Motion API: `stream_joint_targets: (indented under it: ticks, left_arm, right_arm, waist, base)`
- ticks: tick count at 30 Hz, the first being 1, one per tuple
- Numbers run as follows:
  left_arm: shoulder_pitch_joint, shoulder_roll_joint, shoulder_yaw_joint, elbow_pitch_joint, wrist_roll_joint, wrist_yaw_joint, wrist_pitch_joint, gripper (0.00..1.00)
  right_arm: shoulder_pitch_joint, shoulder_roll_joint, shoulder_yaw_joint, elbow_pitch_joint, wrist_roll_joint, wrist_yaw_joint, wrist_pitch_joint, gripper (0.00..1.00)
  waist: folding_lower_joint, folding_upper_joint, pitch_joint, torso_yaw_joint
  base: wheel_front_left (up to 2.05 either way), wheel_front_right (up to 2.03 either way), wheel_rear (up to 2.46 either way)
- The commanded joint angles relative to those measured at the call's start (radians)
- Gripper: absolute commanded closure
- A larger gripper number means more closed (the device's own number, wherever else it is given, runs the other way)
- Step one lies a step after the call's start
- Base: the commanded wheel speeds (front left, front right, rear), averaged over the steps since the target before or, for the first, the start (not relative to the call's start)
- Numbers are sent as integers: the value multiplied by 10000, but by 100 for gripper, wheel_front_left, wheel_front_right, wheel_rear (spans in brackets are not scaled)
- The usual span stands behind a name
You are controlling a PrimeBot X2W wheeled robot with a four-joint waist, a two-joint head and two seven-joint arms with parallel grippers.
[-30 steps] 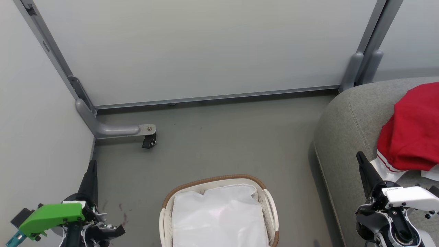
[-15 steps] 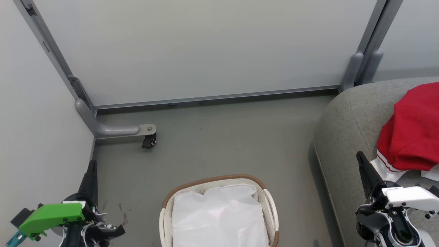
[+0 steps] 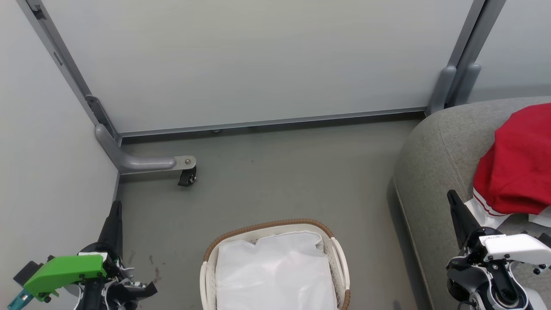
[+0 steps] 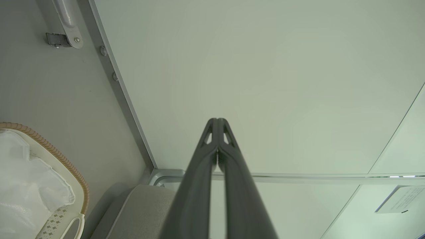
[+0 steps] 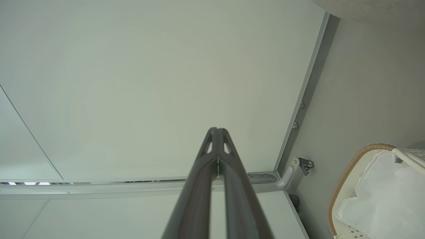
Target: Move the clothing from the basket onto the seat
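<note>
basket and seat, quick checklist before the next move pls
1. Basket free of red clothing: ok in the part in view. The white liner lies in it, and its near end is cut off.
2. Clothing on the seat: ok, the red heap rests on the grey cushion.
3. Left pincer shut, holding nothing: ok.
4. Right pincer shut, holding nothing: ok.
5. Right pincer clear of the white cuff: cannot tell, they overlap in the head view.
6. Clothing past the picture's right edge fully on the seat: cannot tell.
</note>
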Motion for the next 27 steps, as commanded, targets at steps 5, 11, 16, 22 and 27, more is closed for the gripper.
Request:
stream_joint_targets:
  ticks: [5, 11, 16, 22, 27]
  left_arm:
    - [-100, 63, 19, -11, -35, -36, 38, 100]
    - [-100, 63, 18, -10, -35, -36, 38, 100]
    - [-100, 63, 18, -8, -35, -36, 38, 100]
    - [-100, 63, 18, -9, -35, -36, 37, 100]
    - [-100, 63, 18, -10, -35, -36, 37, 100]
  right_arm:
    - [103, -60, -16, -28, 32, -3, 29, 100]
    - [103, -60, -16, -28, 32, -3, 29, 100]
    - [103, -60, -16, -28, 32, -3, 29, 100]
    - [103, -60, -16, -28, 32, -3, 29, 100]
    - [103, -60, -16, -28, 32, -3, 29, 100]
  waist:
    - [0, 0, 0, 0]
    - [0, 0, 0, 0]
    - [0, 0, 0, 0]
    - [0, 0, 0, 0]
    - [0, 0, 0, 0]
  base:
    - [0, 0, 0]
    - [0, 0, 0]
    - [0, 0, 0]
    - [0, 0, 0]
    - [0, 0, 0]
